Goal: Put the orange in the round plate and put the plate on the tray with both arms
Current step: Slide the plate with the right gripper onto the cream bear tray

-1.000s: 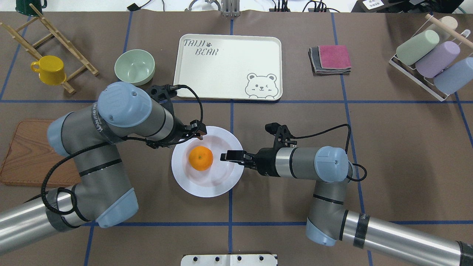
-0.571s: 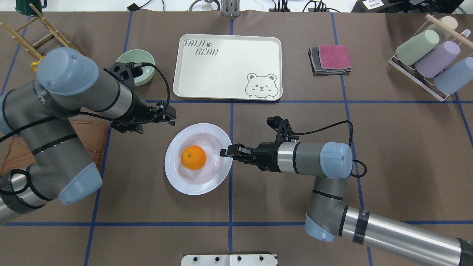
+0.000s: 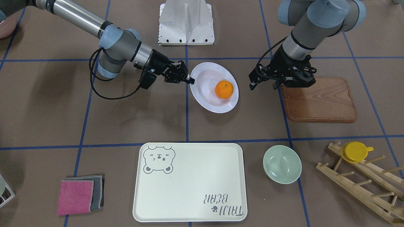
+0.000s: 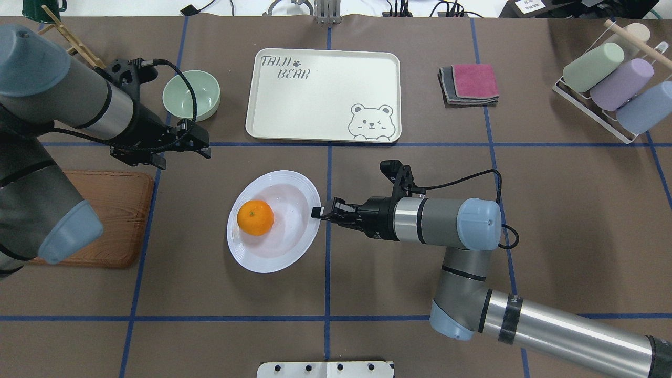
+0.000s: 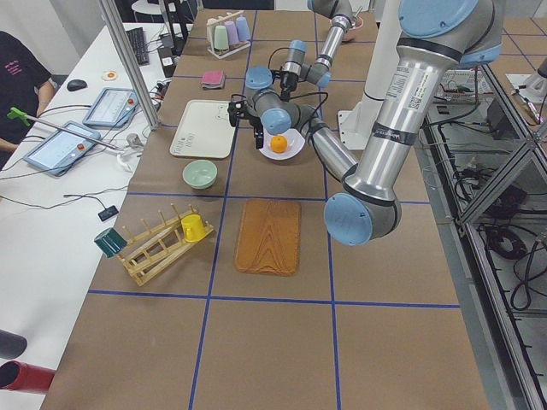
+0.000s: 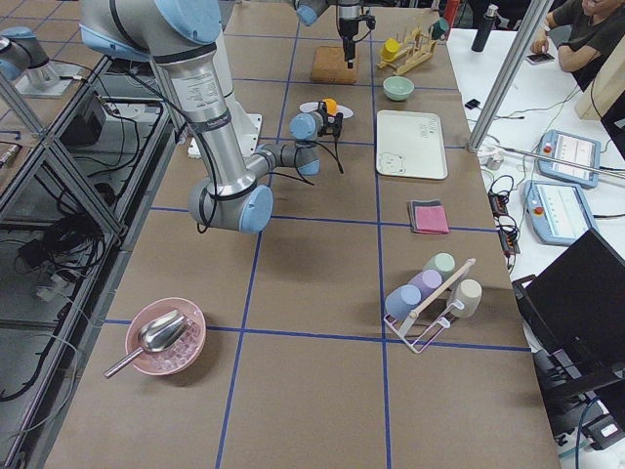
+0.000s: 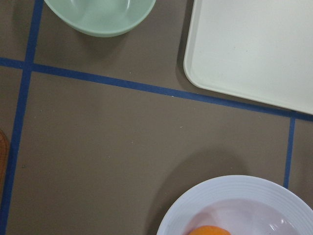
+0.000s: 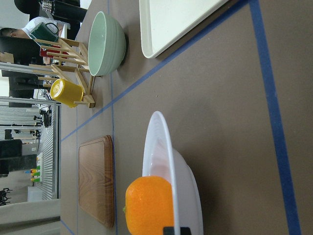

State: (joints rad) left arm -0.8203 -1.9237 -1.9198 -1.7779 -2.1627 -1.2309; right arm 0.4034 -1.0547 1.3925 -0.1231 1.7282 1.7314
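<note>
The orange (image 4: 255, 217) lies in the left half of the round plate (image 4: 283, 236), which stands tilted at mid-table. My right gripper (image 4: 316, 212) is shut on the plate's right rim and holds that side up; the front-facing view shows the same grip (image 3: 190, 81). In the right wrist view the plate (image 8: 159, 147) shows edge-on with the orange (image 8: 149, 205) against it. My left gripper (image 4: 202, 149) hangs open and empty, up and to the left of the plate. The tray (image 4: 323, 94) lies bare behind the plate.
A pale green bowl (image 4: 191, 95) sits left of the tray, close to my left wrist. A wooden board (image 4: 115, 220) lies at the left, folded cloths (image 4: 470, 84) right of the tray, a rack of cups (image 4: 609, 79) at far right. A yellow cup (image 3: 355, 152) hangs on a wooden rack.
My left gripper has drawn back from the plate's rim, up and to the left. The right gripper has pushed the plate leftward and tipped it; the orange has rolled to the left side.
</note>
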